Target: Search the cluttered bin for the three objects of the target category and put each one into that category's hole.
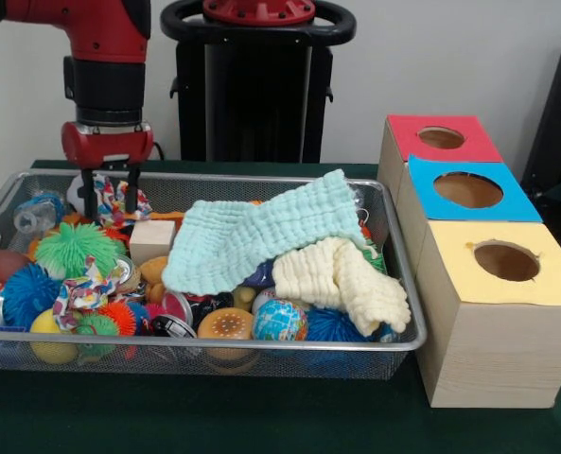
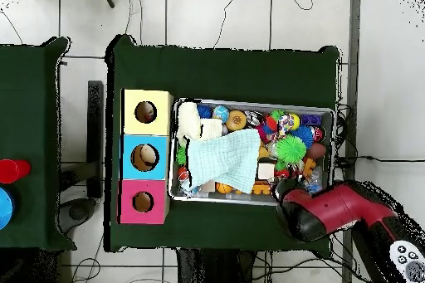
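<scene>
The wire mesh bin (image 1: pixel 261 361) is full of toys and also shows in the overhead view (image 2: pixel 249 103). My gripper (image 1: pixel 110 202) is lowered into its far left corner. It is open, with one finger on each side of a polka-dot cloth bundle (image 1: pixel 121 200). A second polka-dot bundle (image 1: pixel 81 286) lies near the front left, between spiky balls. A third bundle is hidden. In the overhead view the red arm (image 2: pixel 332 209) covers the gripper.
A mint cloth (image 1: pixel 261 236) and a cream cloth (image 1: pixel 341 274) drape over the bin's middle and right. A green spiky ball (image 1: pixel 72 248) and a wooden block (image 1: pixel 152 238) sit near the gripper. Red (image 1: pixel 408 132), blue (image 1: pixel 431 203) and yellow (image 1: pixel 554 279) boxes with holes stand to the right.
</scene>
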You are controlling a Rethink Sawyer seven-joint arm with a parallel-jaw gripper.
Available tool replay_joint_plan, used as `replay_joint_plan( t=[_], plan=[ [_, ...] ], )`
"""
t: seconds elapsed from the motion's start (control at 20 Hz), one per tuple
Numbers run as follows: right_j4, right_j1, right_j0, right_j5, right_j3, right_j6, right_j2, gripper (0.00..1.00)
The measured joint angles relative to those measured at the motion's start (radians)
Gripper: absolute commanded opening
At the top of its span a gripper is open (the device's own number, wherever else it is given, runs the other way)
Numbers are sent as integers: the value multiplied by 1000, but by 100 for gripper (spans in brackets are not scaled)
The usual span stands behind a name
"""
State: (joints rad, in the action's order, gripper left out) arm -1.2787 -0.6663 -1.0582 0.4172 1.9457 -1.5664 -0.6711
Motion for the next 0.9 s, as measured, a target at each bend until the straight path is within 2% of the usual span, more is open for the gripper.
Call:
replay_joint_plan(
  t=[0.65,0.9],
  plan=[
    [2,83,0,-1,-3,0,43,100],
    [6,90,1,-1,-4,0,49,100]
  ],
)
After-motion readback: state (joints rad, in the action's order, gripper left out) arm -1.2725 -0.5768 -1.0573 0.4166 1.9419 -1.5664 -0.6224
